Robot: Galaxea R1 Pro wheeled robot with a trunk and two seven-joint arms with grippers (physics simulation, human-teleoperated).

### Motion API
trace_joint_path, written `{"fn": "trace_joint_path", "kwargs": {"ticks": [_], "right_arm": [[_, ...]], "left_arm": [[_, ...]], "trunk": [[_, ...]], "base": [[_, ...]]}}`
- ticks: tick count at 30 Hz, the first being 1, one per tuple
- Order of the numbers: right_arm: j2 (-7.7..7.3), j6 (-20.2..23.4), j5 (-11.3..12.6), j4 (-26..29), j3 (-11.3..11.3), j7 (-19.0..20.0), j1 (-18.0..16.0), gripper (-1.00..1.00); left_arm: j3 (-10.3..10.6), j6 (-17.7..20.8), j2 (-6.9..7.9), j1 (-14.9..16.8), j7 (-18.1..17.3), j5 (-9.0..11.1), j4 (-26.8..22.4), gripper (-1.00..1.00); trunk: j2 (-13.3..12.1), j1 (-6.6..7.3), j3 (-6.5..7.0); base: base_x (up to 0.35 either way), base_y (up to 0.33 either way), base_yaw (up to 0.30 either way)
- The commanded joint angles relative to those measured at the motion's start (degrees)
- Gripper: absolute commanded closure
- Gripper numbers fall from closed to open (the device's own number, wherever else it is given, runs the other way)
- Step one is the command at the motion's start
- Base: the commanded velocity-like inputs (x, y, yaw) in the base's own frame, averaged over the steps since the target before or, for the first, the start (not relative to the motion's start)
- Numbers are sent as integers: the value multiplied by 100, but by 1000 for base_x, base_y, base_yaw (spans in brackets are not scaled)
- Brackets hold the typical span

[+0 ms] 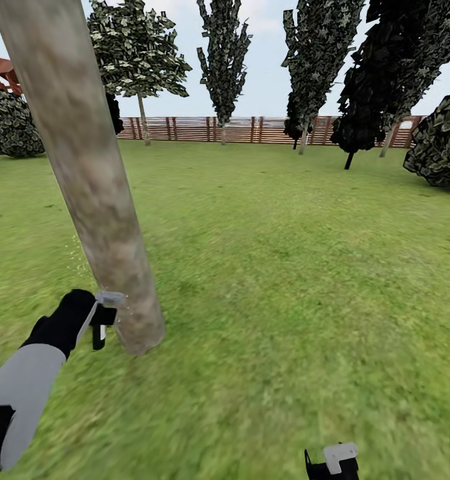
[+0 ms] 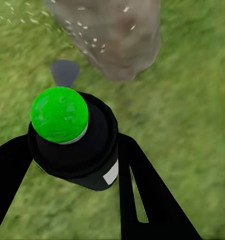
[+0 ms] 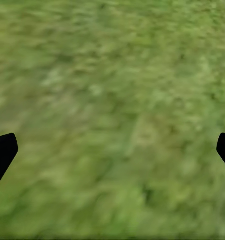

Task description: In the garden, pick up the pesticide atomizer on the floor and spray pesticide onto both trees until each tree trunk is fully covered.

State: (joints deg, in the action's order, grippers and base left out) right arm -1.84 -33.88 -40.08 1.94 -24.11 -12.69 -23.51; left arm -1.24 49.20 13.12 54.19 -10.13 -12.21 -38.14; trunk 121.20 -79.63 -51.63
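I've got the left hand (image 1: 103, 319) low by the base of the near tree trunk (image 1: 95, 180), fingers (image 2: 142, 195) pinching the pesticide atomizer (image 2: 80, 150) on both sides. In the left wrist view the bottle is near-black w/ a white label patch, and its top (image 2: 59, 114) reads bright green, pointing toward the trunk bottom (image 2: 112, 37). White pesticide speckles (image 2: 87, 42) dot the bark there and a few float over the grass (image 1: 285, 280) beside it. In the head view the trunk leans across the upper left, w/ the atomizer just beside its foot. Right hand (image 1: 331, 461) sits at the bottom edge over lawn; right wrist view shows its fingertips (image 3: 3, 152) spread wide apart, nothing btwn them. Fence (image 1: 251, 130) and more trees (image 1: 223, 60) stand far back.
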Motion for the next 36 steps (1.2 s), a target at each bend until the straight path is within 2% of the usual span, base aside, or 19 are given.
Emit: {"fn": "trace_joint_path", "kwargs": {"ticks": [1,4,6,9,13,22,28,36], "right_arm": [[-1,-13,-61,-10,-24,-41,-5,-100],[-1,-13,-61,-10,-24,-41,-5,-100],[-2,-13,-61,-10,-24,-41,-5,-100],[-9,-13,-61,-10,-24,-41,-5,-100],[-10,-12,-61,-10,-24,-41,-5,-100],[-1,-10,-61,-10,-24,-41,-5,-100],[-1,-12,-59,-10,-24,-41,-5,-100],[-1,-5,-55,-10,-24,-41,-5,-100]], "left_arm": [[9,69,15,29,-137,-82,-56,100],[29,152,133,47,-501,-123,-156,100],[29,159,326,-1,-562,-104,-165,100],[42,148,403,-34,-576,-121,-168,100],[55,136,411,-47,-578,-101,-166,100],[45,97,384,-132,-564,-89,-151,100],[29,90,370,-137,-548,-83,-83,100],[27,78,360,-200,-528,-77,-77,100]], "trunk": [[2,1,-6],[2,1,-6],[2,1,-6],[2,1,-6],[2,1,-6],[2,1,-6],[2,1,-6],[2,1,-6]], "base": [[0,0,0],[0,0,0],[0,0,0],[0,0,0],[41,-25,0],[229,-161,13],[158,-231,252],[9,-272,278]]}}
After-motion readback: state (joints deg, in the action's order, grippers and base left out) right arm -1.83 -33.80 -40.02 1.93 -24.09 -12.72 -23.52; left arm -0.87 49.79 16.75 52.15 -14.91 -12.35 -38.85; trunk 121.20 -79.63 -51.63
